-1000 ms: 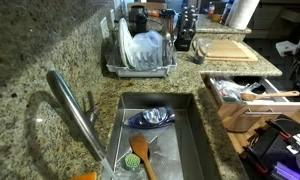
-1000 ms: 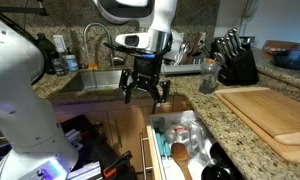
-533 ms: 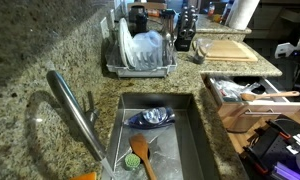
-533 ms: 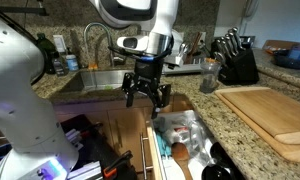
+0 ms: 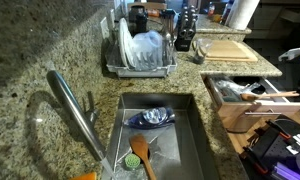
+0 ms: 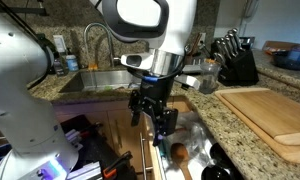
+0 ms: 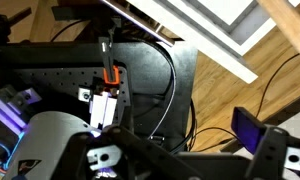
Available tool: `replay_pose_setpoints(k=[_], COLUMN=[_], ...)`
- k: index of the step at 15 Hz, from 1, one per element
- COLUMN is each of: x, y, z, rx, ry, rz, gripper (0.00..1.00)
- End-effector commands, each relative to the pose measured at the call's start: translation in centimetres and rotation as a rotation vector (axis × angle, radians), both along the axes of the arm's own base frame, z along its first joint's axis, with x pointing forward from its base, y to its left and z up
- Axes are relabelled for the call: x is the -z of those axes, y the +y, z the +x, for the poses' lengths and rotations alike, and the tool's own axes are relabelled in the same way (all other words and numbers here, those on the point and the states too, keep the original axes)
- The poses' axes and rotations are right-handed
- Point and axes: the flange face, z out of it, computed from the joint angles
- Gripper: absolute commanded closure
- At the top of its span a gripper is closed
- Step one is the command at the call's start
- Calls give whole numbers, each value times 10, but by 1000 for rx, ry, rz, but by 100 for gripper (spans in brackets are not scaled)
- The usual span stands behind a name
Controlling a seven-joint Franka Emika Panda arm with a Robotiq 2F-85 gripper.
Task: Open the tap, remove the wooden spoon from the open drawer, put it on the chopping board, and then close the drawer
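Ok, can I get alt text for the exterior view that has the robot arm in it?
In an exterior view, a white robot arm holds its open gripper, pointing down, over an open drawer of utensils. Beside the drawer, a wooden chopping board lies bare on the granite counter, with a knife block behind it.

This is a kitchen. The stone counter has a sink, a tap at its back, a dish rack to one side, and a knife block.
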Motion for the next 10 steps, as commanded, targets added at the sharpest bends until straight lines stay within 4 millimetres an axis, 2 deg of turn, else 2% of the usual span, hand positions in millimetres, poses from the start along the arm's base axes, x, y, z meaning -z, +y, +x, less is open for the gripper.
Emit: replay_pose_setpoints(k=[1, 2, 5, 7, 9, 10], x=[-5, -14, -20, -23, -28, -22], y=[-16, -33, -53, -57, -49, -61], z=[-11, -23, -46, -62, -74, -59], rx=[68, 121, 236, 321, 407, 341], ry=[56, 41, 18, 16, 50, 27], rz=[-23, -42, -90, -120, -143, -93], gripper=[0, 0, 0, 0, 0, 0])
